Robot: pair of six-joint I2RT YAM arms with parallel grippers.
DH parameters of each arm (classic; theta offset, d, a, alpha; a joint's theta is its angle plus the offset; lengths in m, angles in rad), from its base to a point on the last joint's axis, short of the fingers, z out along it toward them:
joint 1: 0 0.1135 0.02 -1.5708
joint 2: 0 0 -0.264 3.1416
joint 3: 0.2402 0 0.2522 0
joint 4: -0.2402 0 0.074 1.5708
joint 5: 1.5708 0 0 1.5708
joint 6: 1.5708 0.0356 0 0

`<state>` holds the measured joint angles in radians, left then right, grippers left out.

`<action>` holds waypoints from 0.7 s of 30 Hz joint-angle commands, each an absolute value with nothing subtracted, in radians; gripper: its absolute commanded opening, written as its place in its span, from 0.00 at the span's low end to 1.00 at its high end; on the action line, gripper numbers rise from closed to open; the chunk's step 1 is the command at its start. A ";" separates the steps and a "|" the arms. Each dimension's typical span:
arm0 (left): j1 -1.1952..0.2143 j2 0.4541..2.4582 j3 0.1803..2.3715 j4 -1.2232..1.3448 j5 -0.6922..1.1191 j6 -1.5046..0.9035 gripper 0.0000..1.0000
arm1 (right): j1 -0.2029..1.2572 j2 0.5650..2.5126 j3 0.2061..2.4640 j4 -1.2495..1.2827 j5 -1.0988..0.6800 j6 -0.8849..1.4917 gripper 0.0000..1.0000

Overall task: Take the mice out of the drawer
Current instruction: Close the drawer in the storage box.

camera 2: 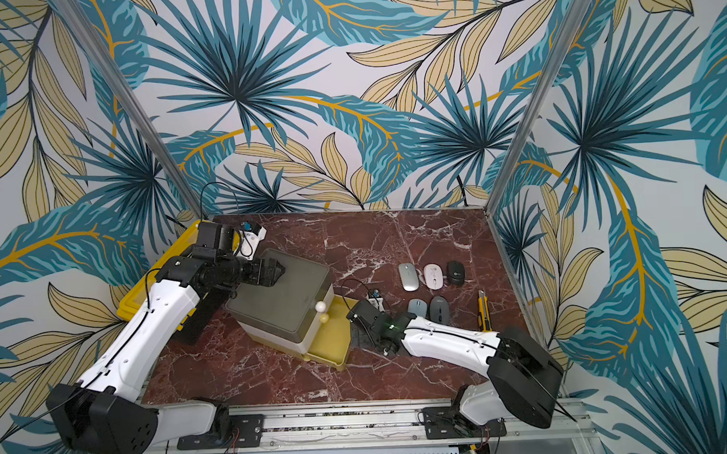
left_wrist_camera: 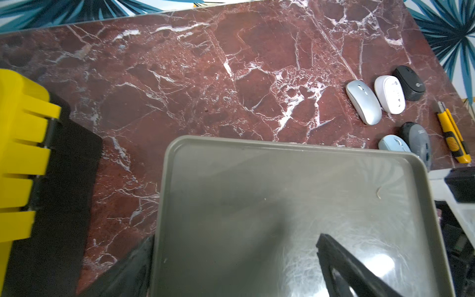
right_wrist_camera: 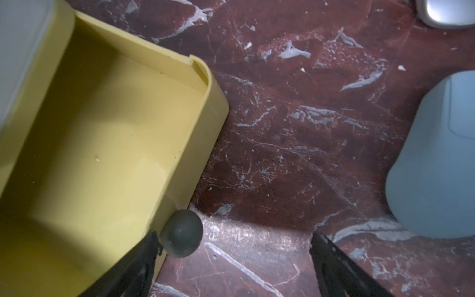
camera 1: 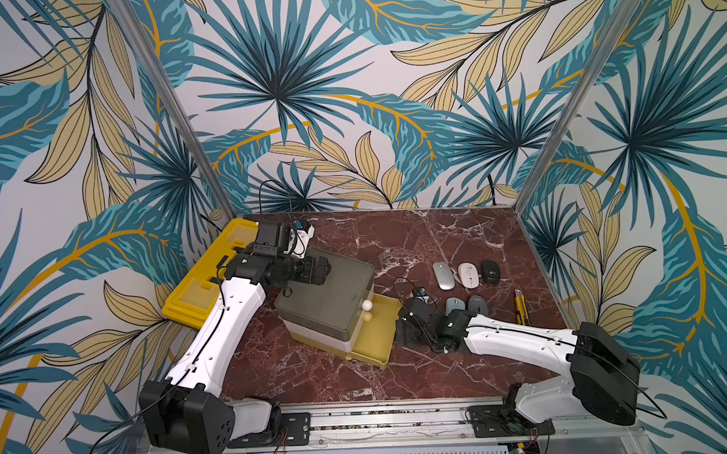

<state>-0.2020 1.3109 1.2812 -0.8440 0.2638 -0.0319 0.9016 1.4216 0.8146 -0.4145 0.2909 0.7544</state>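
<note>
Five oval plastic computer mice are laid on the dark red, white-veined marble table (camera 1: 437, 233), well clear of the drawer, in two rows with their long axes running roughly from the front edge to the back wall. The glossy silver mouse (camera 1: 446, 275), the white mouse (camera 1: 468, 275) and the matte black mouse (camera 1: 490, 271) form the far row. The pale blue mouse (camera 1: 455, 304) and the dark grey mouse (camera 1: 477, 305) are set side by side nearer the front. The silver one's wheel end is turned toward the back wall, the dark grey one's toward the front. Small marks on the black and dark grey shells are too small to be read. A yellow-and-black utility knife (camera 1: 521, 307) is laid just to their right. The pale yellow plastic drawer (camera 1: 378, 340) is pulled out of the drawer unit with the flat grey top (camera 1: 330, 287), and its bare smooth floor is shown. The left gripper (left_wrist_camera: 235, 237) is held wide open over that grey top, with nothing grasped. The right gripper (right_wrist_camera: 234, 234) is likewise spread wide with nothing grasped, one finger beside the drawer's round dark knob (right_wrist_camera: 182, 232).
</note>
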 commanded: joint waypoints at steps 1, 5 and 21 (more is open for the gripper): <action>-0.214 1.285 1.271 -0.946 0.398 -0.062 1.00 | 0.908 1.450 0.852 -0.386 0.293 0.725 0.94; -0.215 1.247 1.221 -0.911 0.443 -0.085 1.00 | 0.906 1.515 0.899 -0.362 0.287 0.708 0.94; -0.216 1.222 1.190 -0.886 0.419 -0.084 1.00 | 0.907 1.401 0.833 -0.323 0.387 0.729 0.96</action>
<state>-0.2062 1.2324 1.2171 -0.8639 0.3820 -0.0769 0.9031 1.4586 0.8452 -0.2928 0.3260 0.7326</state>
